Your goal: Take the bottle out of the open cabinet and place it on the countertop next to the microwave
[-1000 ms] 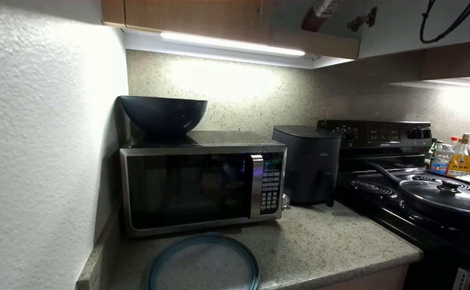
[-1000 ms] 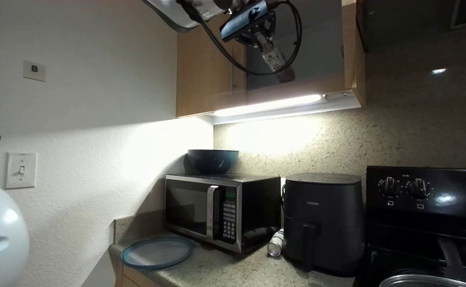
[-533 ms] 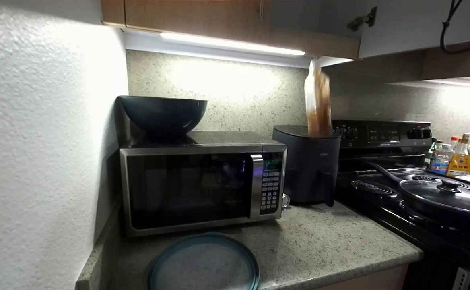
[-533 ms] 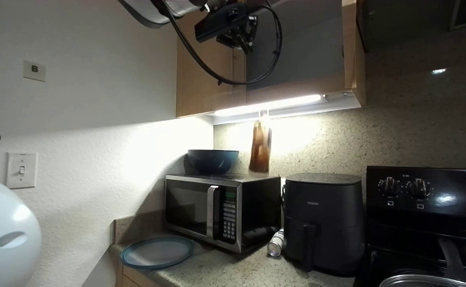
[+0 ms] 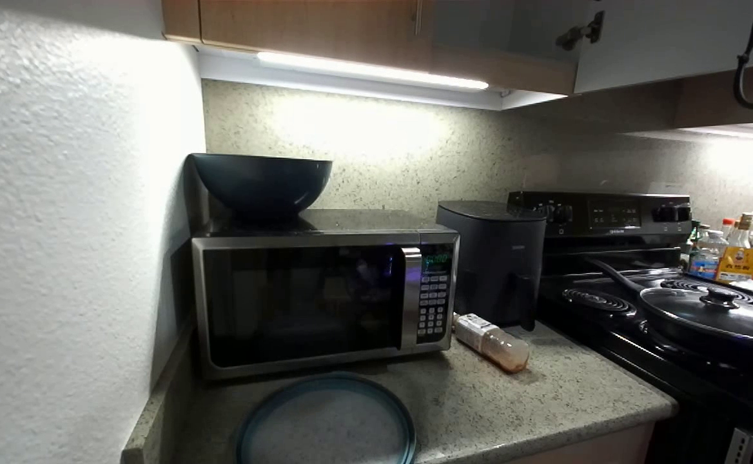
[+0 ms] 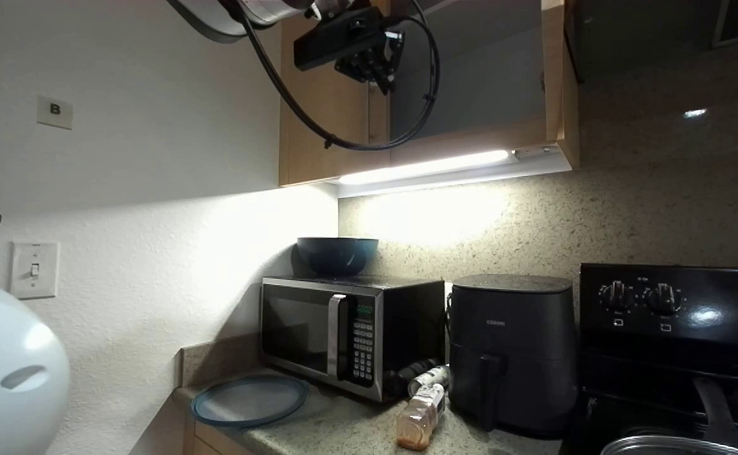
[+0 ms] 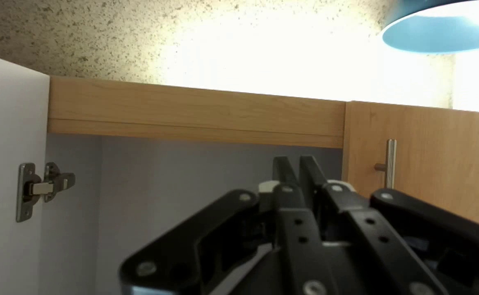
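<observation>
The claw (image 7: 295, 164) stands with its fingers (image 7: 284, 172) narrowly apart.

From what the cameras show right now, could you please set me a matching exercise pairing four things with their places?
Things:
1. white-labelled bottle
2. dark bowl
3. teal-rimmed disc
4. lidded pan

Places:
A. flat, in front of the microwave
B. on the stovetop
C. on its side on the countertop
D. on top of the microwave

Pairs: 1-C; 2-D; 3-A; 4-B
</observation>
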Available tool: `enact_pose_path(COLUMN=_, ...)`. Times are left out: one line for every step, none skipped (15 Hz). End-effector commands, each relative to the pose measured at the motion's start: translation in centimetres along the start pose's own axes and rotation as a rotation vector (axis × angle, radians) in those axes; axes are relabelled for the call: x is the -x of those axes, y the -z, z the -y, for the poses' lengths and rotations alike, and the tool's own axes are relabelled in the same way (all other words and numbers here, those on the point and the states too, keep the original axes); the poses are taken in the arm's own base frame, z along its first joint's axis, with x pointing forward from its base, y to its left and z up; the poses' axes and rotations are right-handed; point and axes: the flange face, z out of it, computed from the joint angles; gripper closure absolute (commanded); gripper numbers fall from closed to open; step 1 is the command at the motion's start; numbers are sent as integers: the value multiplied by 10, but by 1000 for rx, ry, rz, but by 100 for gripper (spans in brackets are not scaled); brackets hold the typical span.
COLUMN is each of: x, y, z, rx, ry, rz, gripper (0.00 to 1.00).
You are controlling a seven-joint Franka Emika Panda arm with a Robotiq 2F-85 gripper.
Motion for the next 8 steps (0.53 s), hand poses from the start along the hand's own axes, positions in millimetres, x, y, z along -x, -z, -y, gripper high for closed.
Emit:
enact_pose_path(x=0, y=0, z=0, rx=0, ry=0, rz=5, gripper=82)
enact_pose_path(x=0, y=0, z=0, rx=-1, ry=-1, rz=5, gripper=76)
enact_pose_path(x=0, y=0, z=0, rx=-1, ry=-1, rz=6, gripper=70)
enact_pose_path(x=1, y=-4, z=3, rx=-36, ry=-22, rz=2, gripper=45)
enact_pose_path(x=7, y=-10, z=8, rx=-61, ry=-30, rz=14, gripper=44)
enact_pose_path(x=14, y=-16, z=15, rx=-86, ry=-44, rz=31, gripper=39)
enact_pose_path(x=22, y=-22, z=22, rx=-108, ry=-53, rz=49, gripper=34)
enact_pose_path(x=30, y=-29, z=28, rx=-133, ry=-63, rz=68, gripper=27)
